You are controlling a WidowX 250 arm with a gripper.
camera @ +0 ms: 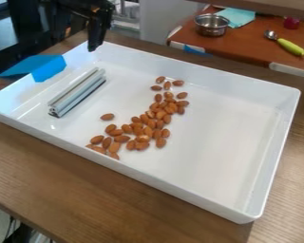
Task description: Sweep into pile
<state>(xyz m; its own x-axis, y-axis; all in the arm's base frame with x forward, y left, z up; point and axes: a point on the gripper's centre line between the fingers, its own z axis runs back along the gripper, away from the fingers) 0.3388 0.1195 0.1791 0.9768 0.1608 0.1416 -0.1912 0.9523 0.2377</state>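
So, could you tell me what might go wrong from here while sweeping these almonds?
The gripper hangs by the corner of the tray, so it might bump the rim on its way to the bar. A lone almond lies apart from the other almonds and could be missed. Those by the near wall may be hard to get behind.

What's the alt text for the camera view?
Brown almonds lie in a loose diagonal band, not one compact pile, inside a white rectangular tray. A long silver metal bar lies left of them; a black end effector hangs near the tray's far left corner.
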